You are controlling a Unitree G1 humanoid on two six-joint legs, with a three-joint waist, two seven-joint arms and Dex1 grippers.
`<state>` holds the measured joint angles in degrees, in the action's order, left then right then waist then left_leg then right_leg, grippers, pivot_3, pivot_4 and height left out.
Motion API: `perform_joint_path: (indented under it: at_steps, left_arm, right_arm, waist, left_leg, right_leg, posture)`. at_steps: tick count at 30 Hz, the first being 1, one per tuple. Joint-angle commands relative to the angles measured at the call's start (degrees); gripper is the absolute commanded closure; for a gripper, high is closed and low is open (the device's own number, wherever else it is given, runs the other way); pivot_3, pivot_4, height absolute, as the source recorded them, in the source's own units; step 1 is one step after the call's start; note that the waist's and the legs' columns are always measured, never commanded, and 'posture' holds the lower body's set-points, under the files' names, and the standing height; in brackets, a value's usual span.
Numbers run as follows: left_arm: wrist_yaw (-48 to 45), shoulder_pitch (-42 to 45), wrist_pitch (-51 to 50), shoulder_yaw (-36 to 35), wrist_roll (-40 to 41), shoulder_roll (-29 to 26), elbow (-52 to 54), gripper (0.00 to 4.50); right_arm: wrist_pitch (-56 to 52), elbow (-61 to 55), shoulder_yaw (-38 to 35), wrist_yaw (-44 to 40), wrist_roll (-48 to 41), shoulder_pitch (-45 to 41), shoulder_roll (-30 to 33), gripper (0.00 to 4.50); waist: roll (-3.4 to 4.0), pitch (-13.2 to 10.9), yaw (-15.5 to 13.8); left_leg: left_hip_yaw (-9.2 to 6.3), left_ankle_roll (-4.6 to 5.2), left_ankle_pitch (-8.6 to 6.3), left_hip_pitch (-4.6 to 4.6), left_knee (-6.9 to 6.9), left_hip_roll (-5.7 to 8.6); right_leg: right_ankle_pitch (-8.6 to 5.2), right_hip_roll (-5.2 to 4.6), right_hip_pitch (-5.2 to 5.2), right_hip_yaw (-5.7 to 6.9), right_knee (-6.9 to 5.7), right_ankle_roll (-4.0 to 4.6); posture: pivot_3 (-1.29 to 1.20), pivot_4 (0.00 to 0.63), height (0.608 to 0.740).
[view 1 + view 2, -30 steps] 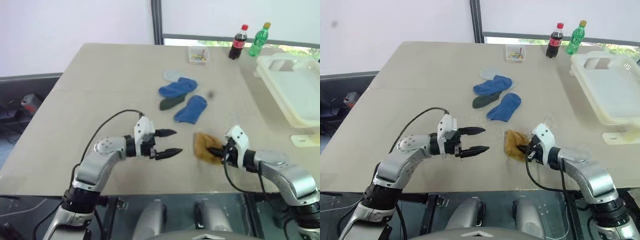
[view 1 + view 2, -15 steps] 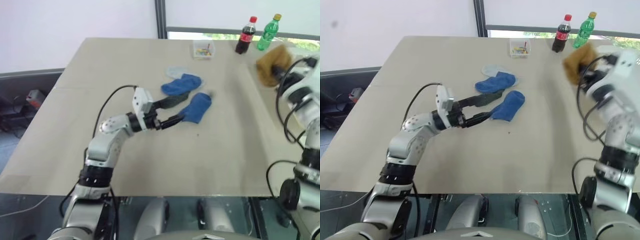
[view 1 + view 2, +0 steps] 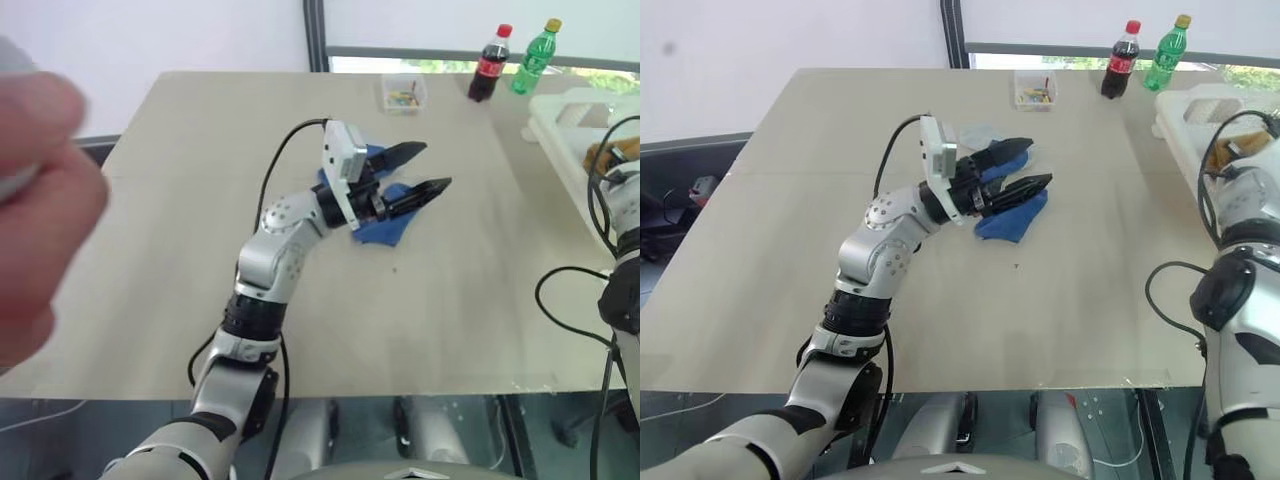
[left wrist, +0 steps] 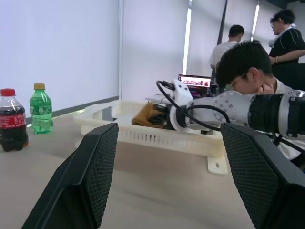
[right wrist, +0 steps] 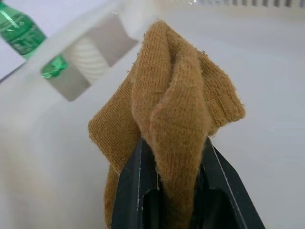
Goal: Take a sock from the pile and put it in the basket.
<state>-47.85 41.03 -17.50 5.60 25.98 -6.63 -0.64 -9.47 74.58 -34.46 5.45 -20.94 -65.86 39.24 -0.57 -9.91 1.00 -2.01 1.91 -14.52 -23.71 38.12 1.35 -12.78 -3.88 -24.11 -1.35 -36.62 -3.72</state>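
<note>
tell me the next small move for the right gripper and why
Probably open the right gripper and let go. It is shut on the mustard sock, which already hangs inside the cream basket, so releasing there should drop it in.

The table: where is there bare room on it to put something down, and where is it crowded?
The table is bare along its near edge and on the whole side left of the blue socks. Crowded: the middle, where the left tool hangs open above the socks, and the far right by the bottles and basket.
</note>
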Motion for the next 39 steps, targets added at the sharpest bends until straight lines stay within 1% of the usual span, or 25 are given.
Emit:
perform_joint_path:
  at_steps: [1, 3, 6, 9, 14, 16, 17, 18, 19, 20, 21, 22, 23, 24, 25, 26, 28, 29, 30, 31, 33, 37, 39]
  left_arm:
    - [1.24, 0.89, 1.08, 0.23, -0.12, 0.90, 1.73, 0.82]
    - [1.41, 0.75, 1.20, 0.31, -0.21, 1.06, 1.67, 0.82]
    - [2.06, 0.70, 0.89, 0.08, 0.07, 1.29, 1.66, 0.82]
    - [2.86, 0.60, -0.33, -0.07, 0.60, 1.25, 1.67, 0.82]
    - [3.23, 0.68, -2.84, -0.18, 1.50, 0.93, 1.58, 0.82]
    - [3.56, 0.82, -2.63, -0.18, 0.81, 0.65, 1.27, 0.82]
    - [3.82, 0.80, -2.12, 0.16, -0.27, 0.26, 0.97, 0.82]
    - [4.22, 0.72, -1.72, 0.39, -1.15, -0.02, 0.65, 0.82]
    - [4.95, 0.46, -1.21, 0.47, -2.10, -0.19, 0.19, 0.82]
    - [3.93, -0.47, 1.88, 0.40, -2.87, -0.42, -0.43, 0.82]
    - [3.92, -1.30, 3.21, 0.54, -4.05, -1.14, -0.70, 0.82]
    - [3.32, -2.46, 3.14, 0.11, -4.18, -2.49, -0.35, 0.82]
    - [3.48, -3.62, 2.77, -0.87, -4.00, -3.65, 0.03, 0.82]
    - [3.34, -4.56, 1.09, -1.51, -3.65, -5.24, 0.56, 0.82]
    - [2.93, -5.78, 0.44, -2.20, -3.59, -6.96, 1.19, 0.82]
    - [2.68, -6.53, 0.23, -2.52, -3.65, -8.07, 1.51, 0.82]
    - [3.13, -8.61, 0.11, -3.86, -4.49, -10.96, 2.34, 0.82]
    - [2.74, -9.91, -0.31, -4.74, -4.43, -12.95, 3.01, 0.82]
    - [2.32, -11.13, -0.45, -5.48, -4.46, -14.79, 3.64, 0.82]
    - [2.03, -12.15, -0.71, -6.08, -4.27, -16.29, 4.26, 0.82]
    - [2.06, -14.14, -1.83, -7.79, -3.54, -19.11, 5.36, 0.82]
    - [-0.69, -18.84, -3.93, -11.29, -0.73, -24.33, 7.89, 0.82]
    - [-2.82, -22.15, -6.15, -13.50, 2.05, -26.96, 9.92, 0.82]
  right_arm:
    - [0.67, 0.04, -1.34, -1.03, -1.16, -1.15, 1.94, 3.48]
    - [0.38, 0.26, -1.72, -1.22, -1.37, -0.81, 2.25, 2.88]
    - [-0.11, -0.03, -1.29, -0.13, -0.84, -0.52, 2.68, 1.37]
    - [-0.62, -0.90, -0.90, 0.87, -0.66, -0.62, 2.92, 0.06]
    - [-2.30, -5.50, -0.03, 3.06, -0.66, 0.56, 2.41, 0.02]
    - [-4.29, -10.49, 0.56, 4.64, -0.60, 2.72, 1.32, 0.02]
    - [-6.23, -16.23, 0.89, 5.72, -0.75, 5.22, 0.05, 0.02]
    - [-8.35, -23.03, 1.34, 6.77, -0.90, 8.23, -1.43, 0.02]
    - [-10.82, -32.99, 2.45, 7.43, -0.95, 12.81, -3.40, 0.02]
    - [-14.93, -47.80, 4.20, 7.47, -2.49, 19.82, -6.20, 0.02]
    - [-18.88, -60.15, 5.72, 7.20, -4.86, 25.57, -8.58, 0.02]
    - [-22.63, -73.69, 8.82, 6.15, -7.57, 32.40, -10.20, 0.02]
    - [-25.57, -84.76, 12.03, 4.22, -9.72, 38.38, -10.65, 0.02]
    - [-27.02, -92.78, 15.24, 1.23, -11.01, 43.40, -9.99, 0.02]
    - [-27.33, -98.97, 18.90, -2.24, -9.72, 48.74, -7.74, 0.02]
    - [-27.91, -102.59, 20.91, -4.21, -8.68, 51.94, -6.14, 0.02]
    - [-29.24, -109.27, 25.58, -10.17, -5.78, 59.69, 1.05, 0.02]
    - [-30.87, -111.88, 25.07, -11.78, -7.39, 62.57, 1.59, 0.02]
    - [-31.92, -113.96, 24.37, -13.23, -8.93, 64.92, 2.26, 0.02]
    - [-32.64, -115.49, 23.58, -14.54, -9.82, 66.51, 2.94, 0.02]
    - [-32.92, -117.91, 22.29, -16.70, -9.16, 69.69, 4.64, 0.02]
    - [-32.03, -119.45, 18.52, -20.16, -8.97, 75.53, 4.29, 0.02]
    - [-31.32, -119.72, 17.50, -21.59, -8.44, 77.83, 3.79, 0.02]
  waist:
    - [0.00, 0.00, 0.02]
    - [0.00, 0.00, 0.00]
    - [0.00, 0.00, -0.04]
    - [0.00, 0.00, -0.05]
    - [0.01, 0.00, -0.06]
    - [0.01, 0.00, -0.13]
    - [0.01, 0.00, -0.15]
    - [0.01, 0.01, -0.18]
    - [0.02, 0.01, -0.17]
    - [0.03, 0.02, -0.17]
    - [0.04, 0.03, -0.30]
    - [0.14, 0.12, -0.42]
    - [0.28, 0.16, -0.17]
    - [0.35, 0.20, -0.12]
    - [0.36, 0.21, 0.02]
    - [0.37, 0.21, -0.08]
    - [0.38, 0.21, 0.24]
    - [0.43, 0.18, -0.29]
    - [0.33, 0.16, -0.33]
    - [0.23, 0.13, -0.33]
    - [0.23, 0.12, -0.29]
    - [0.13, 0.13, -0.42]
    - [0.13, 0.13, -0.30]
  left_leg:
    - [0.01, 0.10, -0.06, 0.02, 0.03, 0.00]
    - [0.00, 0.17, -0.10, 0.02, 0.10, 0.00]
    - [-0.02, 0.18, -0.10, 0.03, 0.12, 0.01]
    - [-0.02, 0.17, -0.10, 0.02, 0.13, 0.01]
    - [0.00, 0.05, -0.03, 0.02, 0.14, 0.00]
    - [-0.01, 0.05, -0.02, 0.02, 0.14, -0.01]
    - [-0.04, 0.06, -0.03, 0.01, 0.14, -0.01]
    - [-0.03, 0.04, -0.02, 0.01, 0.15, -0.02]
    - [-0.05, 0.01, 0.00, 0.02, 0.15, -0.02]
    - [-0.04, 0.02, -0.01, 0.00, 0.18, -0.06]
    - [-0.06, 0.02, -0.01, 0.00, 0.15, -0.06]
    - [-0.10, 0.02, -0.01, -0.01, 0.18, -0.08]
    - [-0.33, 0.03, -0.02, -0.04, 0.18, -0.23]
    - [-0.27, -0.02, 0.00, -0.07, 0.07, -0.21]
    - [-0.29, -0.01, 0.00, -0.04, 0.10, -0.20]
    - [-0.24, 0.13, -0.09, 0.02, 0.15, -0.22]
    - [-0.30, 0.21, -0.13, 0.03, 0.16, -0.24]
    - [-0.22, 0.21, -0.13, 0.06, 0.23, -0.32]
    - [-0.25, 0.23, -0.13, 0.11, 0.30, -0.19]
    - [-0.35, 0.23, -0.13, 0.34, 0.31, -0.25]
    - [-0.29, 0.23, -0.13, 0.72, 0.28, -0.28]
    - [-0.24, 0.23, -0.13, 0.80, 0.29, -0.31]
    - [-0.20, 0.22, -0.14, 0.80, 0.26, -0.35]
  right_leg:
    - [0.00, 0.02, 0.00, -0.02, -0.02, -0.01]
    - [0.01, 0.04, 0.00, -0.03, -0.09, -0.01]
    - [0.02, 0.07, 0.00, -0.04, -0.13, -0.03]
    - [0.03, 0.08, 0.00, -0.05, -0.13, -0.04]
    - [0.03, 0.08, 0.00, -0.08, -0.13, -0.05]
    - [0.03, 0.08, 0.00, -0.08, -0.13, -0.05]
    - [0.03, 0.08, 0.01, -0.06, -0.13, -0.05]
    - [0.03, 0.08, 0.00, -0.07, -0.14, -0.06]
    - [0.03, 0.09, 0.02, -0.05, -0.13, -0.06]
    - [0.04, 0.09, 0.00, -0.07, -0.16, -0.06]
    - [0.04, 0.09, 0.00, -0.07, -0.15, -0.06]
    - [0.04, 0.09, 0.01, -0.03, -0.19, -0.07]
    - [0.03, 0.17, 0.01, 0.10, -0.19, -0.06]
    - [0.03, 0.17, -0.18, -0.14, -0.26, -0.07]
    - [0.03, 0.17, -0.19, -0.15, -0.28, -0.07]
    - [0.03, 0.20, -0.19, -0.21, -0.33, -0.07]
    - [0.03, 0.25, -0.23, -0.19, -0.38, -0.07]
    - [0.04, 0.36, -0.22, -0.26, -0.40, -0.06]
    - [0.04, 0.27, -0.09, -0.23, -0.41, -0.08]
    - [0.03, 0.29, 0.21, -0.13, -0.30, -0.07]
    - [0.02, 0.29, 0.60, -0.18, -0.26, -0.08]
    - [0.02, 0.28, 0.63, -0.21, -0.26, -0.08]
    - [0.02, 0.29, 0.61, -0.22, -0.26, -0.08]
  posture:
    - [0.00, 0.150, 0.740]
    - [0.00, 0.150, 0.740]
    - [0.00, 0.150, 0.740]
    - [0.00, 0.150, 0.740]
    - [0.00, 0.150, 0.740]
    - [0.00, 0.150, 0.740]
    - [0.00, 0.150, 0.740]
    - [0.00, 0.150, 0.740]
    - [0.00, 0.150, 0.740]
    - [0.00, 0.150, 0.740]
    - [0.00, 0.150, 0.740]
    - [0.00, 0.150, 0.740]
    - [0.00, 0.150, 0.740]
    - [0.00, 0.150, 0.740]
    - [0.00, 0.150, 0.740]
    - [0.00, 0.150, 0.740]
    - [0.00, 0.150, 0.740]
    - [0.00, 0.150, 0.740]
    - [0.00, 0.150, 0.740]
    - [0.00, 0.150, 0.740]
    - [0.00, 0.150, 0.740]
    - [0.00, 0.150, 0.740]
    - [0.00, 0.150, 0.740]
